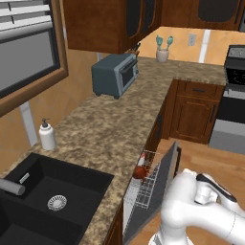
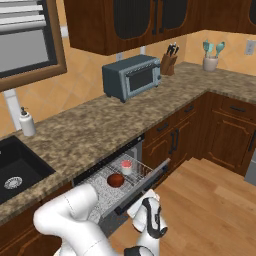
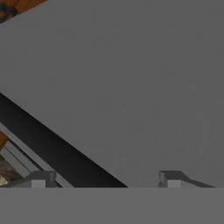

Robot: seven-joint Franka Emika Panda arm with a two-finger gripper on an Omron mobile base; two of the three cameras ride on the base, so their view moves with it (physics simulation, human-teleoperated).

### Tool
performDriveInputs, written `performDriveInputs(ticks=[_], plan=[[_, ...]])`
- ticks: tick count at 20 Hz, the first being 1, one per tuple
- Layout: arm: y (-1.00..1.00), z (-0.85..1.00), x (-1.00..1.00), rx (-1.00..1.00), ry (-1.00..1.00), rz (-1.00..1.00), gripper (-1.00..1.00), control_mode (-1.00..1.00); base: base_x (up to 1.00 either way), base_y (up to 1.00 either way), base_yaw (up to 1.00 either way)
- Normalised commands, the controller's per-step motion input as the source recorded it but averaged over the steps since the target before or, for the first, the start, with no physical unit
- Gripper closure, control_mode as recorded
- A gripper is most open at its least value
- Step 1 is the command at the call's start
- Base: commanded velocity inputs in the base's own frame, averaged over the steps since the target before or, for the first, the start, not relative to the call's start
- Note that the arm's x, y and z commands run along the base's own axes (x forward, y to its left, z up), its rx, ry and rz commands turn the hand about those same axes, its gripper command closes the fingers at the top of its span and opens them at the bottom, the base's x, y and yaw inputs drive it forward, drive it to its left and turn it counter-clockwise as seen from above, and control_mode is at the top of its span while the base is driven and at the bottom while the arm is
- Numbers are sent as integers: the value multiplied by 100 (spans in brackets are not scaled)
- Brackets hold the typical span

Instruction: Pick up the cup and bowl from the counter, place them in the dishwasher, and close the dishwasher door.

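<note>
Since the cup (image 2: 127,167) and bowl (image 2: 115,180) sit in the dishwasher rack (image 2: 131,175), we press the half-raised dishwasher door (image 3: 131,87) squarely, jaws (image 3: 105,180) released and empty, pushing steadily until it latches.

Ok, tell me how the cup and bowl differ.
The cup is pale with a red rim; the bowl is dark reddish-brown all over. The cup stands taller and narrower, the bowl lower and wider. The cup sits farther back in the rack than the bowl. Both are upright inside the dishwasher.
</note>
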Motion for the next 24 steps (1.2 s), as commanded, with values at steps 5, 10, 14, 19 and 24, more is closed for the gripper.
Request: performDriveInputs(ticks=[5,10,14,19,24], plan=[[100,-50,52,16,0,9,-100,-100,0,0,0],[100,-61,55,18,0,10,-100,-100,0,0,0],[99,-73,49,25,0,8,-100,-100,0,0,0],[91,-82,43,30,0,5,-100,-100,0,0,0],[85,-93,37,38,-2,0,-100,-100,0,0,0]])
